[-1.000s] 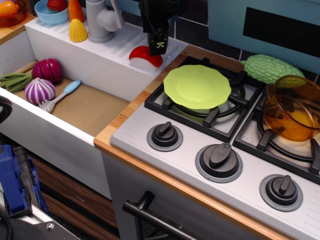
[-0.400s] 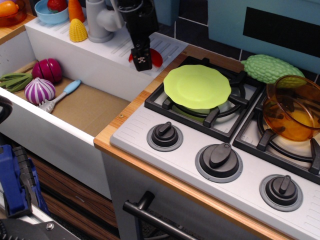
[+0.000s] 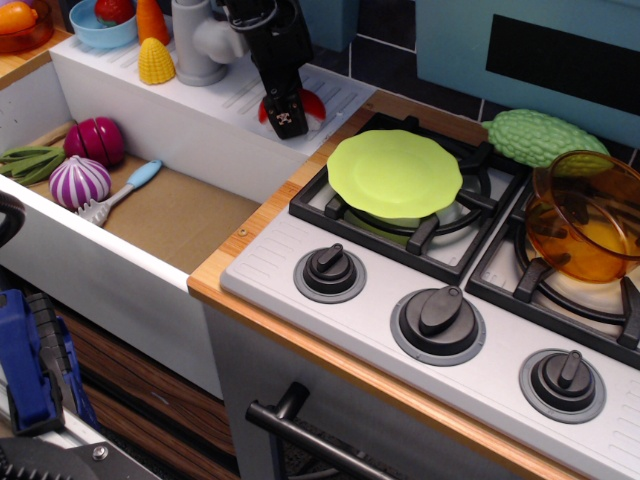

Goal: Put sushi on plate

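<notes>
Observation.image: sushi (image 3: 312, 104) behind hand (image 3: 286, 118)

Sushi (image 3: 312, 104) mostly behind tool (image 3: 285, 120)

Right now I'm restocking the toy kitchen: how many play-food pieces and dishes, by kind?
Onion halves: 2
Corn: 1
Carrot: 1
Bumpy green vegetable: 1
Sushi: 1
Green plate: 1
Orange bowls: 2
Blue bowl: 1
Other food: at least 3
Total: at least 13
</notes>
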Robot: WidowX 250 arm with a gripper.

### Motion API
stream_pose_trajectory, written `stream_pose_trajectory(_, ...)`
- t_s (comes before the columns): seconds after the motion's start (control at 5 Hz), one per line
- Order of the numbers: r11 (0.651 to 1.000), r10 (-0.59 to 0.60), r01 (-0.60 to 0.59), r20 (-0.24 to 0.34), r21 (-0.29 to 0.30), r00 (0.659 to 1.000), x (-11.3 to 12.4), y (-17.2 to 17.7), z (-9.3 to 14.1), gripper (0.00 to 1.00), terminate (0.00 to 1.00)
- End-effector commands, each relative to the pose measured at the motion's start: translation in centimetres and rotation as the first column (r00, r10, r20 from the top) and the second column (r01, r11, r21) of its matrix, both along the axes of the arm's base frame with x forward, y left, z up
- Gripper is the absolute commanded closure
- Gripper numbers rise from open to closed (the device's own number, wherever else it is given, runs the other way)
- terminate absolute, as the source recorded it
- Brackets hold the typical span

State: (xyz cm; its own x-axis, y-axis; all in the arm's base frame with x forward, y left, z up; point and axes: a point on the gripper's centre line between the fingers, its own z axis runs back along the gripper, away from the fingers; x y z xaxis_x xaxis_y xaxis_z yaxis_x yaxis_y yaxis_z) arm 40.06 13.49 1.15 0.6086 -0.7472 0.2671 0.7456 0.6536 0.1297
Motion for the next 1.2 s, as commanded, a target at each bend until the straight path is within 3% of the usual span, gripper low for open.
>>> stream_pose_trajectory(0.0, 0.999, 0.030, -0.030, 0.005, 0.021, 1.000, 0.6, -0.6, 2.9, 1.00, 0.00)
stream_pose_trajectory(0.2, 0.996, 0.074, -0.071, -0.061, 0.053, 0.995, 0.9, -1.9, 6.7, 1.00, 0.00)
stream_pose_trajectory(0.4, 0.981, 0.173, -0.165, -0.084, 0.099, 0.981, 0.3, -4.7, 9.5, 1.00, 0.00)
stream_pose_trajectory(0.6, 0.955, 0.297, -0.292, -0.129, 0.058, 0.946, -1.9, -7.7, 10.1, 1.00, 0.00)
stream_pose_trajectory(0.8, 0.918, 0.397, -0.396, -0.133, 0.034, 0.908, -4.0, -10.3, 9.6, 1.00, 0.00)
stream_pose_trajectory(1.0, 0.908, 0.416, -0.419, -0.127, 0.007, 0.900, -4.7, -10.7, 8.8, 1.00, 0.00)
